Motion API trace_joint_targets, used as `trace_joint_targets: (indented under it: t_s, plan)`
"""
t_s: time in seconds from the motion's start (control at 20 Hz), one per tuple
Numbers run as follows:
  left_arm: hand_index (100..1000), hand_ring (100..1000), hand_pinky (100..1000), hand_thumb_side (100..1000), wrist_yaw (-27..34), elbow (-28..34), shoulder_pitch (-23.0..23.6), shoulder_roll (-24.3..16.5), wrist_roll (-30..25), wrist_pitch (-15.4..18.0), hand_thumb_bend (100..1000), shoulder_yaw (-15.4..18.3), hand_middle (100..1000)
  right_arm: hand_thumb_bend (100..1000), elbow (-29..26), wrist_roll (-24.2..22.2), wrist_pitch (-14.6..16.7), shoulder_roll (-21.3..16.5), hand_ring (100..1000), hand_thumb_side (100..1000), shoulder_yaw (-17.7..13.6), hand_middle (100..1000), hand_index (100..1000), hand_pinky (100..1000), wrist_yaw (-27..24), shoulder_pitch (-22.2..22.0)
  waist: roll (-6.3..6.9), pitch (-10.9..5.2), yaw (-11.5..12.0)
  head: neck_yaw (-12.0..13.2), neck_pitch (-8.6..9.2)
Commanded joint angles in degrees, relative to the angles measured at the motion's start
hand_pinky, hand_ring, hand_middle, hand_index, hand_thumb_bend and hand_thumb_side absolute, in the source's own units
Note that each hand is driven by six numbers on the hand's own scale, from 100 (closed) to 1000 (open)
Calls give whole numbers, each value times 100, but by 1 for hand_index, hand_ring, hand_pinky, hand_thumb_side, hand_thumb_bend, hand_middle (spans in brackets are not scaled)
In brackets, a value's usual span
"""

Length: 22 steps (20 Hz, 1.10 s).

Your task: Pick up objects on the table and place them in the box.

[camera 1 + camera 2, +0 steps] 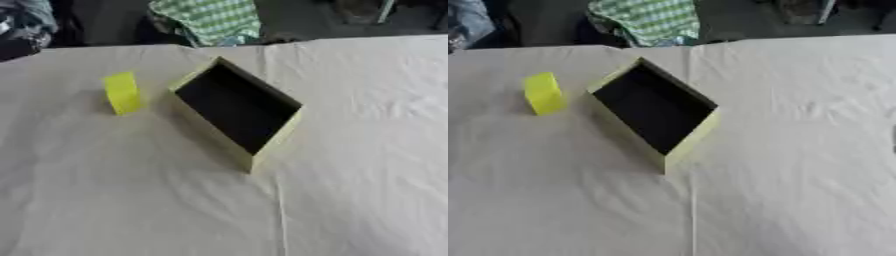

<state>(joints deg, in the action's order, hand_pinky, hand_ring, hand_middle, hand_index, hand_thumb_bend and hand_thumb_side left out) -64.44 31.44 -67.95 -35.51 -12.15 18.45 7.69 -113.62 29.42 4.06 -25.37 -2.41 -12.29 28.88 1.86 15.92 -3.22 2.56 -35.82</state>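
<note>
Left hand partly in view at the upper left edge, yellow block (pixel 122 92) beside open dark-lined box (pixel 276 141), wrinkled white tablecloth (pixel 350 200)

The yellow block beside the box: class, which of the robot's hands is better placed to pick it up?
Probably the left. The yellow block stands on the table's left side, left of the box, which lies between it and the right arm's side. The left hand is partly in view at the upper left edge.

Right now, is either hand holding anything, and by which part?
Nothing is held. The left hand is partly in view at the upper left edge; the yellow block stands alone on the table, left of the box.
</note>
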Motion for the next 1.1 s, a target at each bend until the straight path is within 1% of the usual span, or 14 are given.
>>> trace_joint_targets:
  t_s: [0.05, 0.4, 0.7, 0.85, 0.95, 1.05, 1.1]
  plan:
    - [887, 874, 907, 990, -161, 97, -187, 31, -214, 43, 310, 56, 797, 100, -97, -36, 3, -45, 731, 647, 0, 496, 808, 737, -51, 116, 60, -31, -17, 65, 66]
    - [902, 909, 939, 1000, -202, 113, -239, 348, -501, 186, 312, -3, 819, 100, -97, -55, -3, 1, 731, 647, 7, 495, 808, 738, -75, 137, 52, -23, -64, 146, 106]
    - [907, 916, 950, 1000, -215, 185, -282, 620, -731, 379, 316, -119, 826, 100, -97, -72, -12, 66, 731, 646, 16, 496, 808, 738, -96, 162, 54, -29, -105, 225, 128]
    - [908, 922, 957, 988, -261, 218, -280, 683, -841, 474, 323, -171, 832, 100, -97, -74, -6, 80, 731, 646, 12, 496, 808, 738, -102, 174, 61, -34, -126, 247, 142]
    - [912, 945, 976, 920, -337, 209, -274, 682, -954, 499, 406, -192, 847, 100, -97, -75, -5, 82, 731, 646, 13, 496, 808, 738, -107, 176, 71, -35, -134, 245, 142]
    - [922, 957, 988, 899, -408, 187, -269, 678, -1097, 525, 469, -188, 862, 100, -97, -79, -4, 85, 731, 646, 14, 496, 808, 738, -111, 183, 76, -33, -139, 245, 141]
    - [944, 980, 1000, 845, -434, 162, -262, 672, -1198, 541, 588, -189, 897, 100, -97, -79, -4, 84, 731, 646, 14, 496, 808, 738, -111, 184, 77, -31, -142, 244, 143]
